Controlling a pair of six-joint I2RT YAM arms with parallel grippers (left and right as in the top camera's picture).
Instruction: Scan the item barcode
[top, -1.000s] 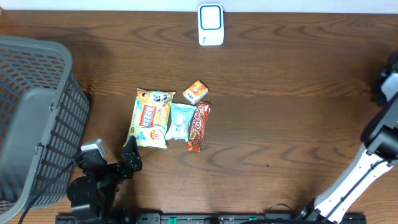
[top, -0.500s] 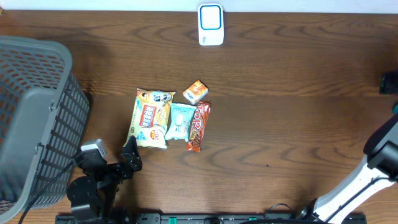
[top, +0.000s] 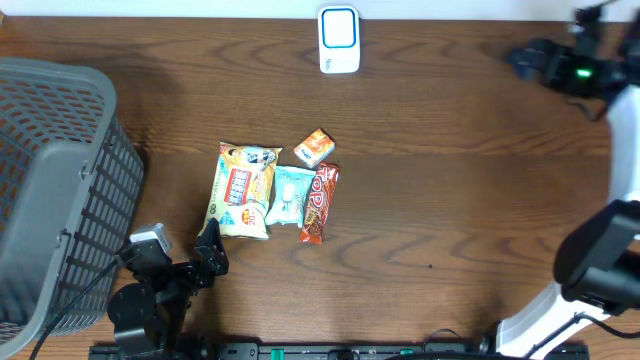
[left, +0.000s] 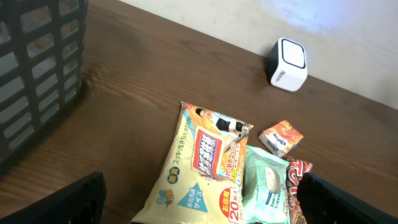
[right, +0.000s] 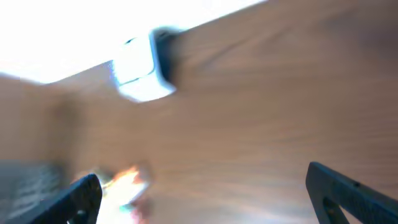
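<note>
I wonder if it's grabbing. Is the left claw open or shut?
Open. The left gripper has its fingers far apart, holding nothing.

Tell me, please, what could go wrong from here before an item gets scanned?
1. The yellow bag, pale blue pack and red bar lie pressed together, so a grip on one may drag its neighbour.
2. No barcode shows on their upper faces; the picked item probably needs turning toward the scanner.
3. The right wrist view is blurred, so the open right gripper could be hard to aim.
</note>
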